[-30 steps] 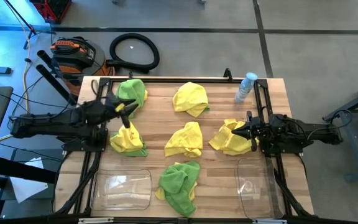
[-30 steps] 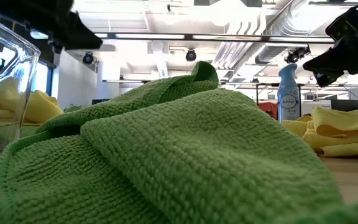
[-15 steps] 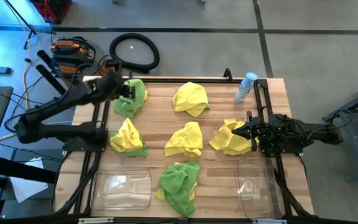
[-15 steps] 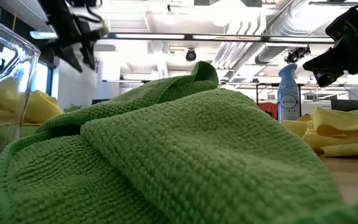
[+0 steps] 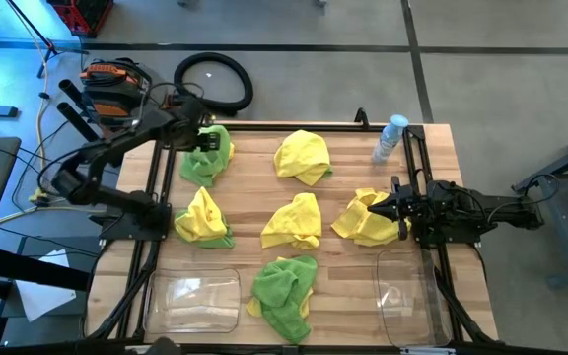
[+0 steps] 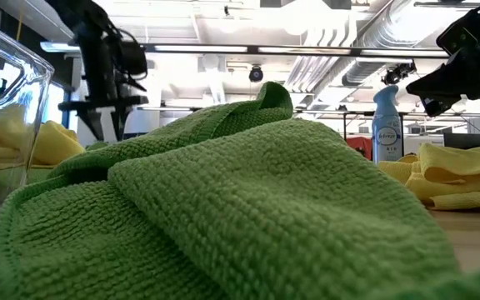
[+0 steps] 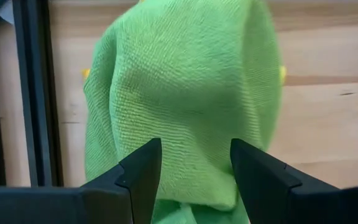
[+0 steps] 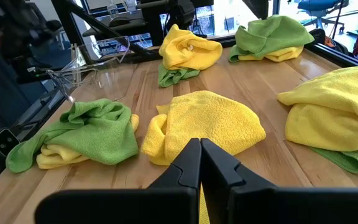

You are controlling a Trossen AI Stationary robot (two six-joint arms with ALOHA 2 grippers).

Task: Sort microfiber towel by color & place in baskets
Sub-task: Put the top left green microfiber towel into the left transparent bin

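Several fuzzy towels lie crumpled on the wooden table. A green one is at the far left, yellow ones at the far middle, left, middle and right, and a green one near the front edge. Two clear baskets stand near the front, on the left and the right. My left gripper is open and points down over the far-left green towel. My right gripper is shut and hovers above the right yellow towel, clear of it. My left gripper stands open over the far-left green towel, coming from above with one finger on either side of a raised fold. Whether its fingertips touch the cloth, I cannot tell.
A clear spray bottle with a blue cap stands at the far right of the table. Black frame rails run along the left and right sides. The near green towel fills most of the low view.
My left arm has swung from above the left yellow towel toward the table's far edge. It has come down over the far-left green towel with its fingers pointing down.
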